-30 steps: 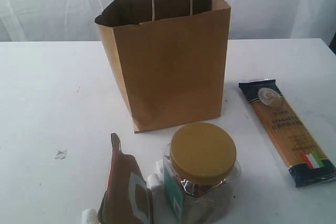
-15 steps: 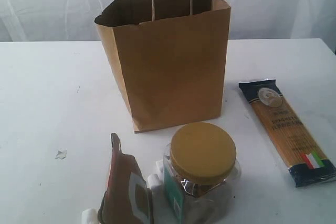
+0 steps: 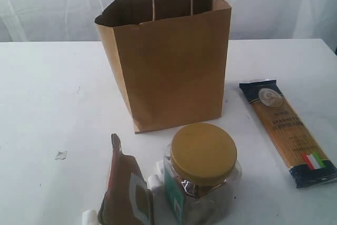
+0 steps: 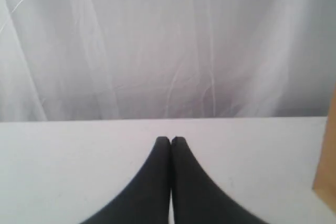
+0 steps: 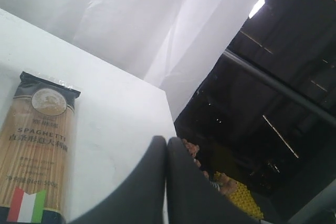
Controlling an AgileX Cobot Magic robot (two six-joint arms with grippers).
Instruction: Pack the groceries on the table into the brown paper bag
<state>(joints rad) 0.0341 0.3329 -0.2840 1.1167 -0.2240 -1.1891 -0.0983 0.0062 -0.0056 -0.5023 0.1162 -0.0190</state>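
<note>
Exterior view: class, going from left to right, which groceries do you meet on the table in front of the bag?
pouch → jar → spaghetti packet

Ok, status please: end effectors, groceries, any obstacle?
Left end effector and right end effector shut, empty. Spaghetti packet, jar, pouch on table, unpacked. Bag upright, open, unobstructed.
</note>
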